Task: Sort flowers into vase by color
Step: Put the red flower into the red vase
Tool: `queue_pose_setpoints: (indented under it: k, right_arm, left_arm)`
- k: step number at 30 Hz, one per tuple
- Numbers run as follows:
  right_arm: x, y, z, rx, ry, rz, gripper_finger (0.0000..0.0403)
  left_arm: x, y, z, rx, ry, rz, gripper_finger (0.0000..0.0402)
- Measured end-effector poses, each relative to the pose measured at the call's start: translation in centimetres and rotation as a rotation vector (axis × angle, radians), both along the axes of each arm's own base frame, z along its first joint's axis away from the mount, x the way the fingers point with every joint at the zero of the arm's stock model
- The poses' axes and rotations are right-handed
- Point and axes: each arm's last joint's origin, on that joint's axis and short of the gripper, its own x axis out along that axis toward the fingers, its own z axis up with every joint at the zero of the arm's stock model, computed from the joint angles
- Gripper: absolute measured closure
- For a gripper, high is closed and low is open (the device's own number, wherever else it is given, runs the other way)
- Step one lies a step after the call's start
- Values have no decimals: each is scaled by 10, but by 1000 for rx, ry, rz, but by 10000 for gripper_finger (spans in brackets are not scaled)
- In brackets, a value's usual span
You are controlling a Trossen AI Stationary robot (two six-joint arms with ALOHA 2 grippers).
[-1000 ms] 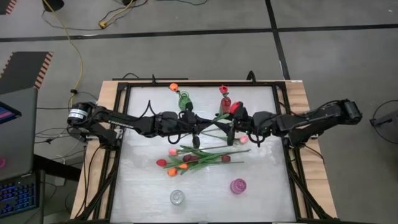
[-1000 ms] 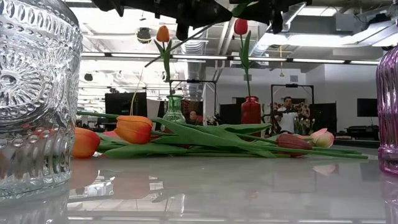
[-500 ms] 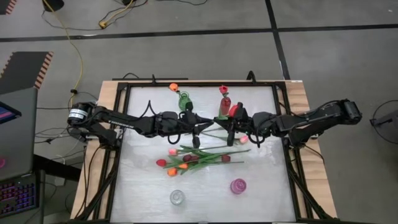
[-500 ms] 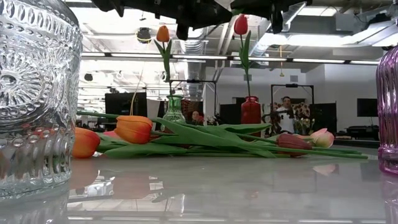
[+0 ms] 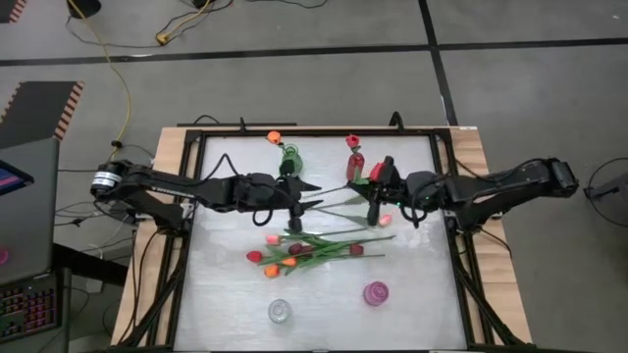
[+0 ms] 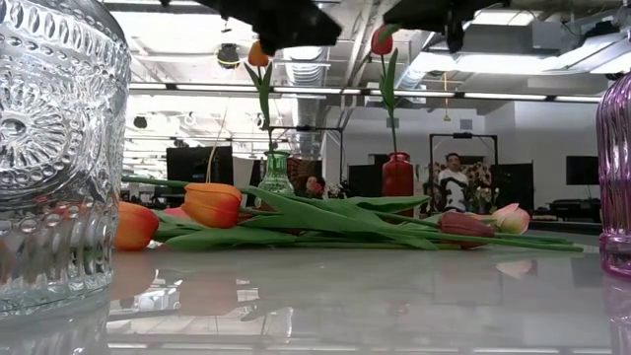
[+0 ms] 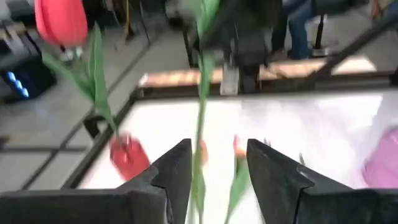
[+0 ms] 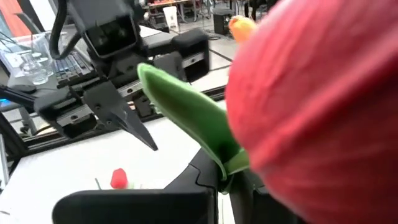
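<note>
Since the earlier frame the left arm has drawn back toward its own side and its jaws have released the stem; the right arm now carries the red tulip alone.

Left jaws [image 5: 297, 201]: released. In the left wrist view the two fingers [image 7: 180, 168] stand apart with a thin green stem [image 7: 199, 124] passing between them, untouched as far as can be seen. The green vase [image 5: 290, 157] with its orange tulip [image 5: 274, 136] stands just beyond these jaws.

Loose flowers [image 5: 314, 250]: a heap of orange, pink and maroon heads on the counter [image 5: 412, 304], nearer the camera than both jaws, stems overlapping so single stems are hard to separate. One pink head [image 5: 385, 220] lies just below the right jaws.

Right jaws [image 5: 374, 209]: clenched on the stem of a red tulip [image 5: 378, 173], whose head fills the right part of the right wrist view and partly hides the fingers there. The red vase [image 5: 357, 160], holding one red flower, stands just beyond these jaws.

A clear vase [image 5: 280, 311] and a purple vase [image 5: 376, 293] stand well apart from both jaws; in the low view both are cut off at the frame edges. No writing can be read.
</note>
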Motion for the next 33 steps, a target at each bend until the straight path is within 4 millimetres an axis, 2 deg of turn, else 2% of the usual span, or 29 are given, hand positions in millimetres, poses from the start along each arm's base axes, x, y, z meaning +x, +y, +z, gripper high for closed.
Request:
queue_pose_setpoints:
  k: [5, 12, 20, 26, 33]
  right_arm:
    - [-26, -7, 10, -3, 26, -18, 361]
    - [-65, -14, 25, 0, 7, -39, 362]
    - [-102, -18, 47, 5, -17, -49, 362]
    - [-113, -24, 73, 0, 21, -92, 362]
    - [-109, -35, 83, -5, 130, -182, 362]
  left_arm:
    - [-6, -1, -10, -44, 119, -16, 273]
    - [-9, -3, -42, -88, 39, -101, 289]
    - [-17, -2, -60, -145, 42, -50, 290]
    - [-17, -2, -62, -145, 43, -38, 290]
    - [-17, -2, -62, -143, 41, -27, 290]
